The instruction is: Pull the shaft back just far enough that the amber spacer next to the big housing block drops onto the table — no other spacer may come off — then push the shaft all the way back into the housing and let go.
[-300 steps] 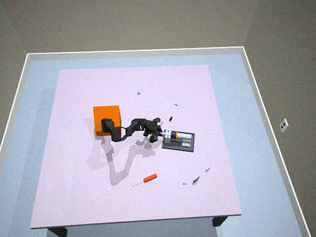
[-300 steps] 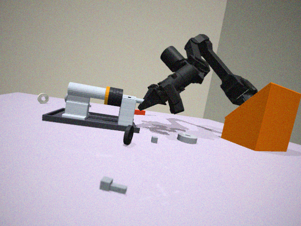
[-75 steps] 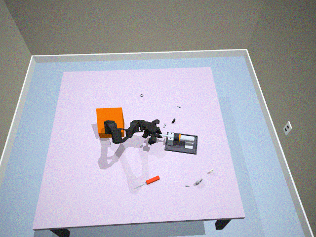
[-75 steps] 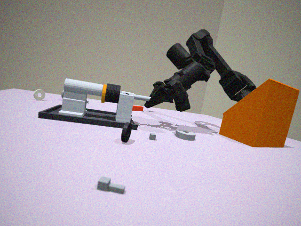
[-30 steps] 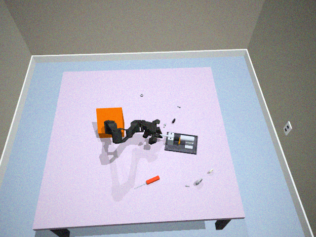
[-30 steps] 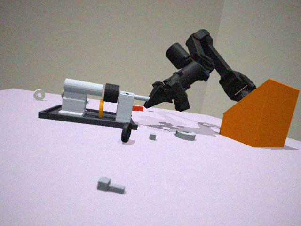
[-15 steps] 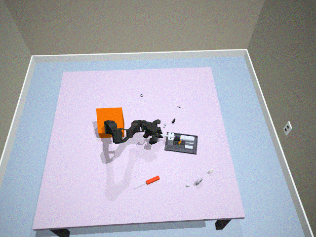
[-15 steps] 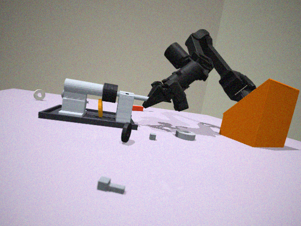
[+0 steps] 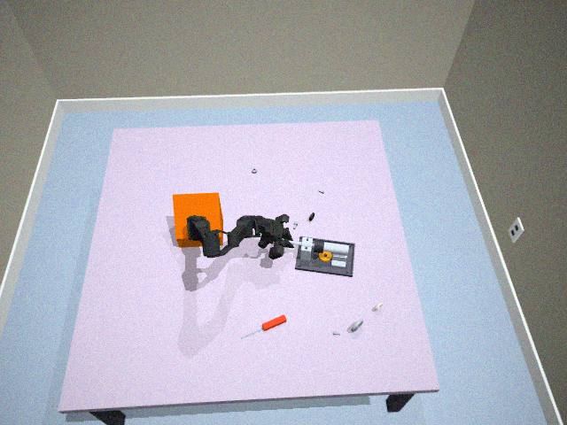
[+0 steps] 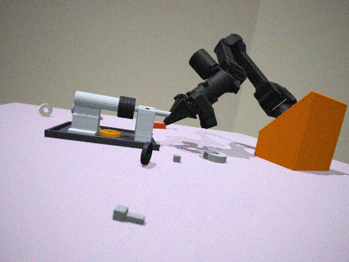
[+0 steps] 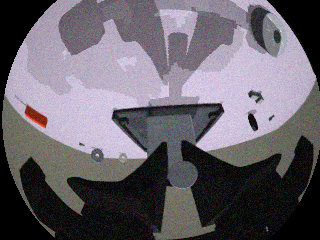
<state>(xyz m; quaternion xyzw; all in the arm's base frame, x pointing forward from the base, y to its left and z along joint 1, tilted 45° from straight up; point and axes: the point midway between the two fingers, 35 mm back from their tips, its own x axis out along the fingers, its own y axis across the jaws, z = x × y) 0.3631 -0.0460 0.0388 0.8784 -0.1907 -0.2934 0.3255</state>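
Observation:
My gripper (image 9: 291, 243) (image 10: 169, 118) (image 11: 174, 146) is shut on the outer end of the thin grey shaft (image 9: 298, 243) (image 10: 162, 113). The shaft passes through the end post (image 9: 306, 254) (image 10: 144, 125). The black spacer stack (image 9: 318, 247) (image 10: 126, 107) is on the shaft, against the end of the big housing block (image 9: 336, 248) (image 10: 95, 100); no gap shows there. A short bit of shaft shows between stack and post. The amber spacer (image 9: 325, 258) (image 10: 109, 133) lies flat on the dark base tray (image 9: 320, 271) (image 10: 92, 140), off the shaft, below the housing's open end.
An orange block (image 9: 197, 205) (image 10: 301, 135) stands by the arm's base. A black ring (image 9: 312, 216) (image 10: 146, 154) and a small grey piece (image 10: 176, 158) are near the tray. A grey ring (image 9: 253, 171) (image 10: 215, 156) lies farther off. A red-handled screwdriver (image 9: 275, 322) (image 11: 36, 116) lies on the other side.

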